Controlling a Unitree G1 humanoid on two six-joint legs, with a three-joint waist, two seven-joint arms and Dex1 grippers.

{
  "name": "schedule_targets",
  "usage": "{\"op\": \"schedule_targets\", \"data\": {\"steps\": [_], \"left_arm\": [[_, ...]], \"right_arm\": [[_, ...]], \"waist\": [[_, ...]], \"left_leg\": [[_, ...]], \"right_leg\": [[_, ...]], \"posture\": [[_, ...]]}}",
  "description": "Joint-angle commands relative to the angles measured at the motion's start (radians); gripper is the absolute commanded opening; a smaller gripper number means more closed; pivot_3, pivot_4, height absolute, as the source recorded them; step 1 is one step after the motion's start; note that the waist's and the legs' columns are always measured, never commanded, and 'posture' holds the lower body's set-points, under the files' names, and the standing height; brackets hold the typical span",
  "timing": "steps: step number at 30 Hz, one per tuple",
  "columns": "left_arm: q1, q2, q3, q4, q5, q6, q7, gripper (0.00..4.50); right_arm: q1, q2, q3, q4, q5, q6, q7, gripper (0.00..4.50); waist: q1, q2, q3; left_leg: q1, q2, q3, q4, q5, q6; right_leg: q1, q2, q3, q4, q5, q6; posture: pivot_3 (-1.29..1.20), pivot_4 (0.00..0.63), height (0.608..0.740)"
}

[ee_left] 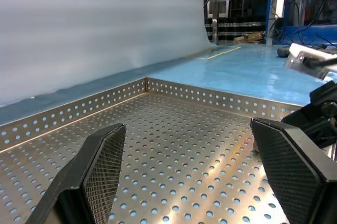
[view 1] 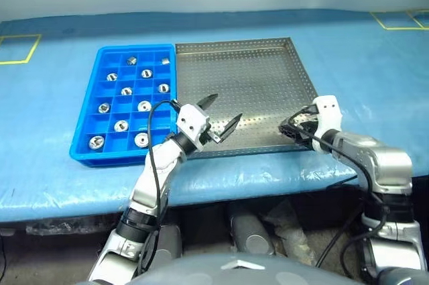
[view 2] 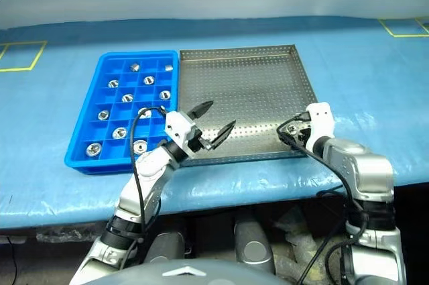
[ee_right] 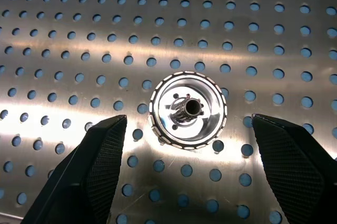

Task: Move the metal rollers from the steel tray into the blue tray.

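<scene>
One metal roller [ee_right: 188, 109] on steel tray [view 1: 268, 64], no writing, both hands wide, right hand [ee_right: 184, 182] above it.

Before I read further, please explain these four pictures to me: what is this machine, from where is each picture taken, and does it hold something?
This is a humanoid robot with two arms; each ends in two black fingers. Two pictures come from cameras in its head, looking down over a table with a blue cover. The other two come from cameras on its wrists, looking along the fingers.

On the table lie a blue tray with small compartments, many holding one shiny metal roller, and beside it a steel tray full of holes.

The left gripper hangs open over the steel tray's near edge and holds nothing. The right gripper is open too, pointing down at one last roller on the steel tray, which lies between its fingers, not yet touched.
</scene>
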Motion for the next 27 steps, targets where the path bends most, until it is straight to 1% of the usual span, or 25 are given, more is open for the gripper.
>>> {"op": "schedule_targets", "data": {"steps": [1, 4, 8, 12, 15, 18, 21, 26, 27], "left_arm": [[-0.001, -0.008, -0.001, -0.012, -0.005, -0.026, -0.004, 4.16], [0.000, -0.008, -0.005, -0.013, -0.004, -0.022, -0.010, 4.16], [-0.009, 0.001, -0.009, -0.021, -0.001, -0.013, -0.022, 4.16], [-0.017, 0.012, 0.003, -0.032, -0.010, 0.003, -0.028, 4.16], [-0.020, 0.027, 0.005, -0.038, -0.004, 0.012, -0.036, 4.16], [-0.020, 0.031, 0.009, -0.043, -0.007, 0.017, -0.033, 4.16], [-0.021, 0.030, 0.008, -0.048, -0.005, 0.021, -0.030, 4.16], [-0.016, 0.023, 0.010, -0.048, -0.003, 0.018, -0.021, 4.16], [-0.013, 0.023, 0.008, -0.048, -0.002, 0.018, -0.020, 4.16]], "right_arm": [[-0.037, -0.011, 0.053, 0.095, -0.039, -0.061, 0.025, 4.00], [-0.058, 0.000, 0.062, 0.132, -0.054, -0.113, 0.027, 3.45], [-0.051, 0.043, 0.035, 0.099, -0.041, -0.183, 0.023, 2.18], [-0.038, 0.092, 0.011, 0.074, -0.062, -0.263, -0.027, 0.88], [-0.035, 0.105, 0.010, 0.063, -0.068, -0.278, -0.039, 0.88], [-0.031, 0.095, 0.019, 0.036, -0.067, -0.272, -0.029, 0.88], [-0.039, 0.090, 0.007, -0.004, -0.056, -0.259, -0.026, 1.49], [-0.070, 0.097, -0.009, -0.038, -0.053, -0.244, -0.054, 3.03], [-0.077, 0.102, -0.012, -0.036, -0.052, -0.245, -0.060, 3.03]], "waist": [[-0.012, -0.003, -0.001], [-0.029, -0.004, -0.001], [-0.047, -0.005, 0.000], [-0.074, -0.005, 0.000], [-0.086, -0.005, 0.000], [-0.087, -0.005, 0.000], [-0.086, -0.005, 0.001], [-0.080, -0.006, 0.001], [-0.077, -0.006, 0.001]], "left_leg": [[0.001, 0.000, 0.000, 0.000, 0.000, 0.000], [0.001, 0.000, 0.002, 0.002, 0.001, 0.002], [0.003, 0.000, 0.007, 0.002, 0.002, 0.003], [0.003, 0.000, 0.010, 0.002, 0.002, 0.003], [0.003, 0.000, 0.011, 0.002, 0.002, 0.004], [0.003, 0.000, 0.011, 0.001, 0.002, 0.004], [0.003, -0.001, 0.012, 0.000, 0.002, 0.004], [0.002, -0.001, 0.014, -0.002, 0.001, 0.005], [0.002, -0.001, 0.014, -0.003, 0.001, 0.005]], "right_leg": [[0.001, 0.000, 0.001, 0.000, 0.000, 0.000], [0.001, 0.000, 0.003, 0.000, 0.001, 0.002], [0.001, 0.001, 0.009, 0.000, 0.003, 0.005], [0.000, 0.001, 0.013, 0.000, 0.004, 0.007], [-0.001, 0.001, 0.014, 0.000, 0.004, 0.008], [-0.001, 0.001, 0.016, 0.000, 0.005, 0.008], [-0.002, 0.001, 0.017, 0.000, 0.005, 0.008], [-0.004, 0.001, 0.019, 0.000, 0.005, 0.008], [-0.004, 0.001, 0.019, -0.001, 0.005, 0.008]], "posture": [[-0.20, 0.150, 0.740], [-0.21, 0.150, 0.740], [-0.20, 0.150, 0.740], [-0.21, 0.150, 0.740], [-0.20, 0.150, 0.740], [-0.19, 0.150, 0.740], [-0.18, 0.150, 0.740], [-0.18, 0.150, 0.740], [-0.17, 0.150, 0.740]]}}
